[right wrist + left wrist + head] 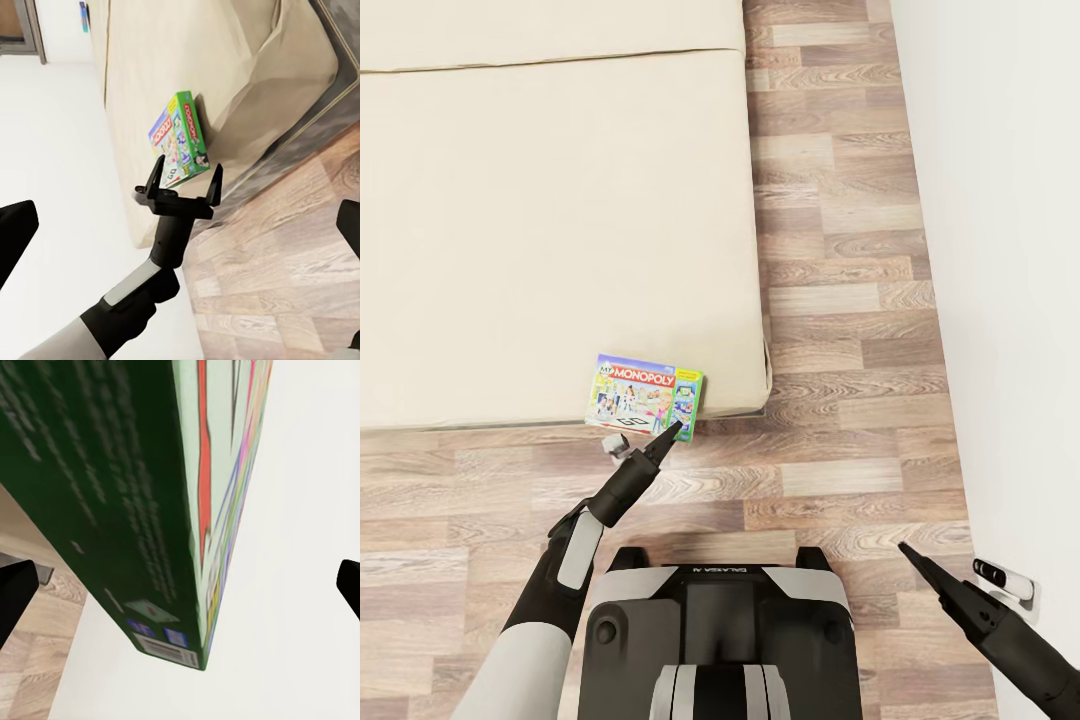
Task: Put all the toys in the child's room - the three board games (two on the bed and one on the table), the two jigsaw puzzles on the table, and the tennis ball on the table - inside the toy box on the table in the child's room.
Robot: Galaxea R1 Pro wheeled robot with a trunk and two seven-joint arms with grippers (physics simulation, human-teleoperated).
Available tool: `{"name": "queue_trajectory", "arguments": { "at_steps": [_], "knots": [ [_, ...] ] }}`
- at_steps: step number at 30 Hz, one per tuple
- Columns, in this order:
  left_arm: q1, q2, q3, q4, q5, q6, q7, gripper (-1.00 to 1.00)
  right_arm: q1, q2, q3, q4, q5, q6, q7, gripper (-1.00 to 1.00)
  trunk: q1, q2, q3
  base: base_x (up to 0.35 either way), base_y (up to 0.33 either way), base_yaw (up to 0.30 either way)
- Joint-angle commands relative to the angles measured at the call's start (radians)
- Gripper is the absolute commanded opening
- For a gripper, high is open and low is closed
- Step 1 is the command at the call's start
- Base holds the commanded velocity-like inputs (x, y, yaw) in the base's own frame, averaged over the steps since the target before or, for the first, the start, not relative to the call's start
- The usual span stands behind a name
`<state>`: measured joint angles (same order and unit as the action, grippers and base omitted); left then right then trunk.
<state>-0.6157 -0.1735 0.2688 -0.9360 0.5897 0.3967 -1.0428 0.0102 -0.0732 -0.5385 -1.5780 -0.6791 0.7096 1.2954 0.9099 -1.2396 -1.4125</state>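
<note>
We judge the game light, stiff and slick; our left pincer, released, seems to straddle its 5 o'clock edge.

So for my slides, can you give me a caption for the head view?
Left gripper, jaws open, reaches the Monopoly board game at the bed's near corner; right gripper idles above the wood floor.

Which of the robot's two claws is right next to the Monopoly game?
The left claw. It is open at the near edge of the Monopoly game on the bed. The right claw is off to the side over the floor, far from the game.
</note>
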Motion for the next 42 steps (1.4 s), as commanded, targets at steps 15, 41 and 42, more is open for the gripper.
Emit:
{"name": "queue_trajectory", "arguments": {
  "at_steps": [15, 41, 42],
  "knots": [
    [-0.001, -0.001, 0.003, -0.001, 0.002, 0.017, -0.003, 1.0, 0.001, 0.0, 0.007, 0.0, -0.005, 0.008, -0.002, 1.0, 0.0, 0.0, 0.0, 0.0, 0.0, 0.0],
    [-0.004, -0.001, 0.003, -0.001, 0.002, 0.063, -0.004, -1.0, 0.001, 0.0, 0.008, 0.0, -0.005, 0.008, -0.002, 1.0, 0.0, 0.0, 0.0, 0.0, 0.0, 0.0],
    [-0.004, -0.001, 0.003, -0.001, 0.002, 0.064, -0.004, -1.0, 0.001, 0.0, 0.008, 0.0, -0.005, 0.008, -0.002, 1.0, 0.0, 0.0, 0.0, 0.0, 0.0, 0.0]
  ]
}}
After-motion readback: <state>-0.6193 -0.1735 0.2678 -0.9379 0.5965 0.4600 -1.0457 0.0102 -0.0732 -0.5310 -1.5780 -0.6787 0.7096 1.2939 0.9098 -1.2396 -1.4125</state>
